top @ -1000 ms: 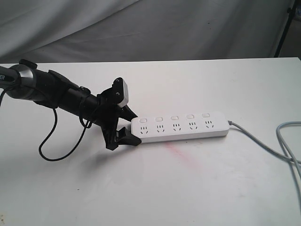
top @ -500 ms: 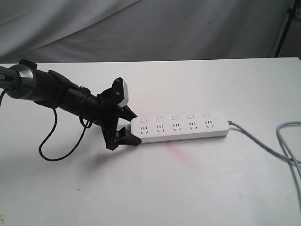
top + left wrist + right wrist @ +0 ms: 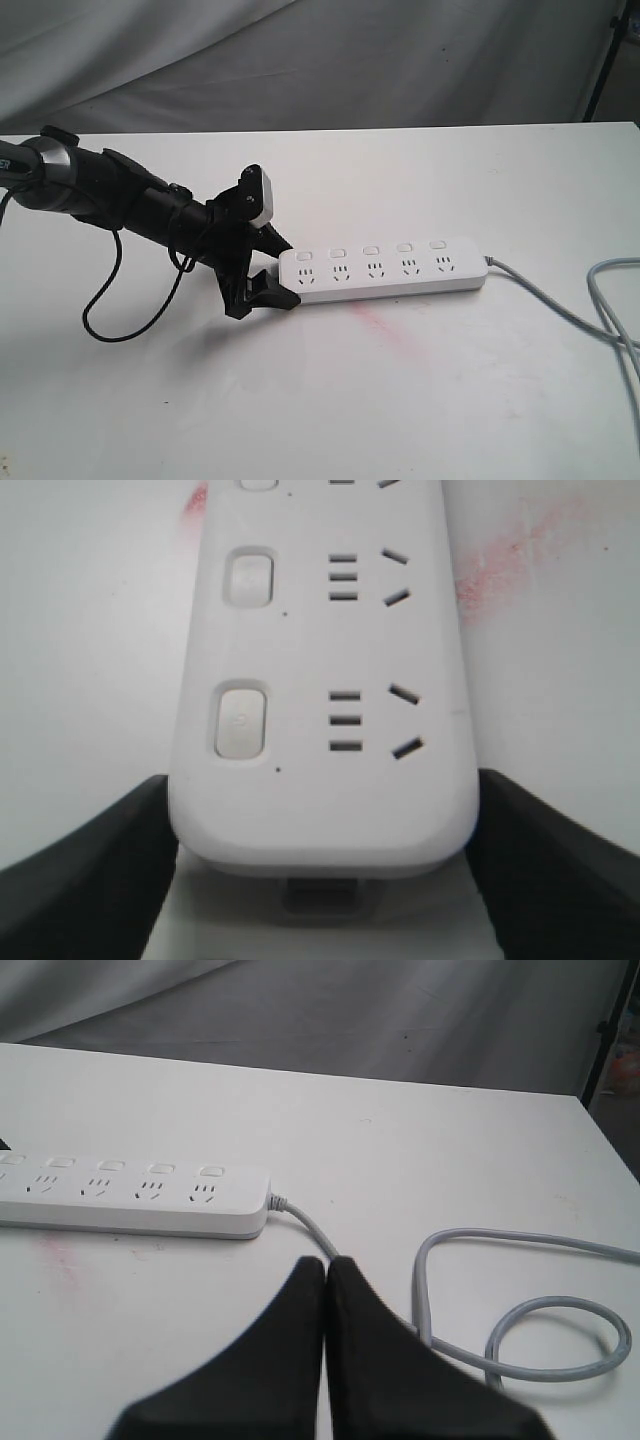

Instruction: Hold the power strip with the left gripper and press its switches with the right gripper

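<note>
From the exterior view, the power strip (image 3: 385, 270) lies flat near the middle of the white table (image 3: 420, 420), its length running from 9 o'clock to 3 o'clock. The row of switches (image 3: 371, 250) is on its 12 o'clock side. The left gripper (image 3: 284, 272) reaches in from about 10 o'clock on its black arm and takes the strip's 9 o'clock end between its jaws. A grey cable (image 3: 560, 305) leaves the 3 o'clock end and trails off towards 4 o'clock. A pink smear (image 3: 385, 328) marks the table just at 6 o'clock of the strip.

The left wrist view shows the grip more closely. The left gripper (image 3: 320, 880) has a black jaw on each long side of the power strip (image 3: 320, 680), both touching its rounded end. The jaws are held as wide as the strip. The nearest of the switches (image 3: 241, 720) sits beside its socket (image 3: 375, 720), untouched.

Only the right wrist view shows the right gripper (image 3: 326, 1265). Its two jaws are pressed together with nothing between them, and it is well apart from the power strip (image 3: 130, 1200) and the cable (image 3: 520, 1350). This view also shows the cable curling into a loop on the table.
</note>
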